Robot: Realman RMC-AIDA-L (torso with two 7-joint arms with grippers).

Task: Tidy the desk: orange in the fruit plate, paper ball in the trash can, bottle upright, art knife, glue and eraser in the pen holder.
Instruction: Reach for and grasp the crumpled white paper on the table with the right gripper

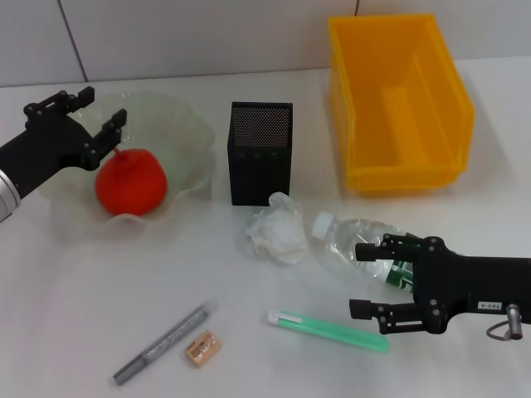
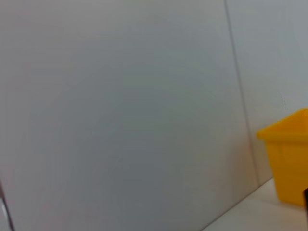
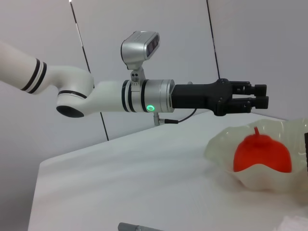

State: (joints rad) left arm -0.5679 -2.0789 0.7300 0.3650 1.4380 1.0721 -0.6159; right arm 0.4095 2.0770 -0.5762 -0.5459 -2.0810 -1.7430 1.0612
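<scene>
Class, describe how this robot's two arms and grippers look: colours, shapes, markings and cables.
The left arm is glossy white with black rings, a silver collar carrying a green light, and a silver camera mounted on top. Both the left gripper and right gripper are matte black and angular. A small white label and a metal ring sit near the right wrist.

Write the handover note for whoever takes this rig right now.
Left gripper: open, above the fruit plate, clear of the orange.
Right gripper: open, at the bottle, which lies on its side.
Done: orange in the plate.
Left: paper ball, beside the pen holder, goes into the trash can; stand the bottle up; eraser, grey art knife and green glue stick, all on the table, go into the pen holder.
</scene>
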